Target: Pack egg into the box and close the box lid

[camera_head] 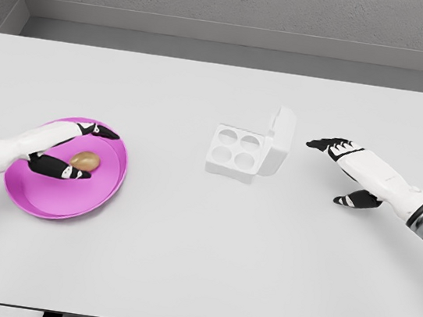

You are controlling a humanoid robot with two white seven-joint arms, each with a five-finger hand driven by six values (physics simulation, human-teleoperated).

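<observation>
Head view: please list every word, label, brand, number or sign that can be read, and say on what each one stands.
None: no text can be read in this view.
The box, egg, plate and table are plain.
The left hand and right hand show only black and white patches, no writing.

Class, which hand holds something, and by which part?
Left hand brackets the brown oval egg sides on the magenta plate; firm grip cannot be told. Right hand holds nothing.

Brown egg [84, 161] lying on its side, white 4-cup box [238, 151] mid-table, lid [279, 140] open
</observation>
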